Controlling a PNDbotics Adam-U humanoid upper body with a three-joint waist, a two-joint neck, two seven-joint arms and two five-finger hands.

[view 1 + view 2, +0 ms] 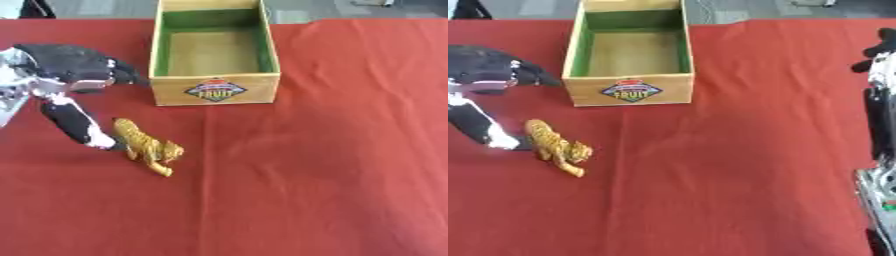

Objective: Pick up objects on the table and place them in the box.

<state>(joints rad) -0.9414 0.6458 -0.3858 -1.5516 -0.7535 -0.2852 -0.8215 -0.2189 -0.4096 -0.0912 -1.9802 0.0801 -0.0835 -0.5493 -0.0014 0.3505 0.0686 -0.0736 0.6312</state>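
A small golden-yellow tiger toy (146, 146) stands on the red cloth, left of centre, its head toward the lower right. My left hand (63, 74) hovers at the left edge, open and spread. One long black finger (77, 124) reaches down and its dark tip touches the tiger's rear. Another points toward the box. The wooden box (215, 90) with green inner walls and a "FRUIT" label sits at the back, with nothing visible inside. My right hand (878, 54) shows only at the right edge of the right eye view, far from the toy.
The red cloth (332, 165) covers the whole table, with wide bare room at the centre and right. My right forearm (878, 120) runs down the right edge. Grey floor lies beyond the far table edge.
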